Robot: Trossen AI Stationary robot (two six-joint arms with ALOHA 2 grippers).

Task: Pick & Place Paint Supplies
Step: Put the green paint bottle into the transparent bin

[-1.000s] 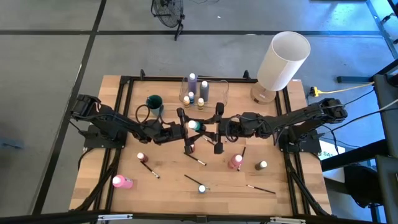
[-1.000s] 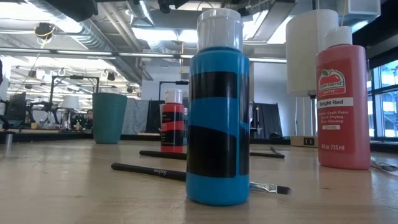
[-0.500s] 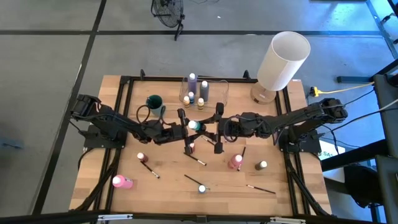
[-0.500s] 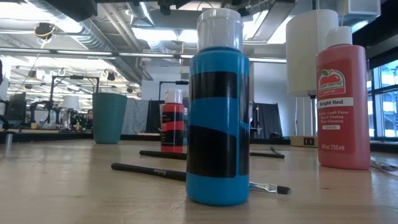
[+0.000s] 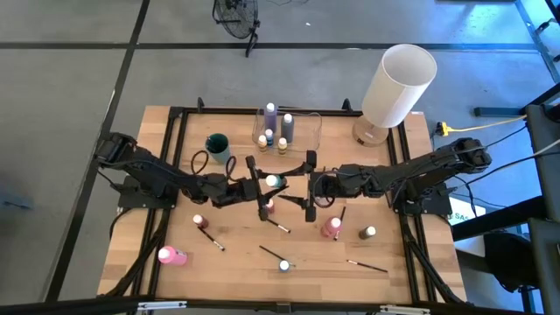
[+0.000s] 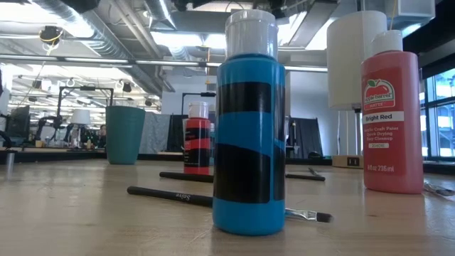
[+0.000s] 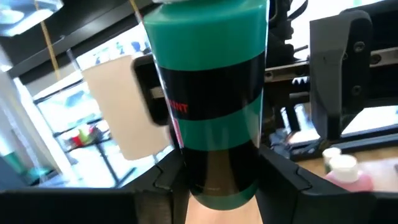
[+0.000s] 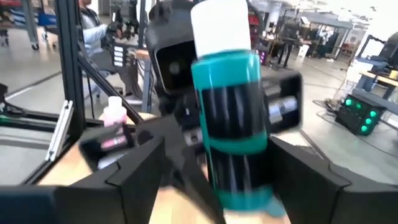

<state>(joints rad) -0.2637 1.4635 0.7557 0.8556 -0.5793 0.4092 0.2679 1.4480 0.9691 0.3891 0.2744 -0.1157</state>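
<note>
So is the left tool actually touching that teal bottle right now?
Touching. In the left wrist view the left tool has both fingers pressed against the sides of the teal bottle, no gap showing.

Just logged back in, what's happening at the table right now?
A handover is under way in the middle of the table. The left pincer grips a teal paint bottle with a pale cap, held off the wood. The right pincer faces it with fingers spread to either side of the bottle, not gripping. A few bottles already stand in the clear container at the back. Other bottles and brushes lie scattered on the near side.
</note>
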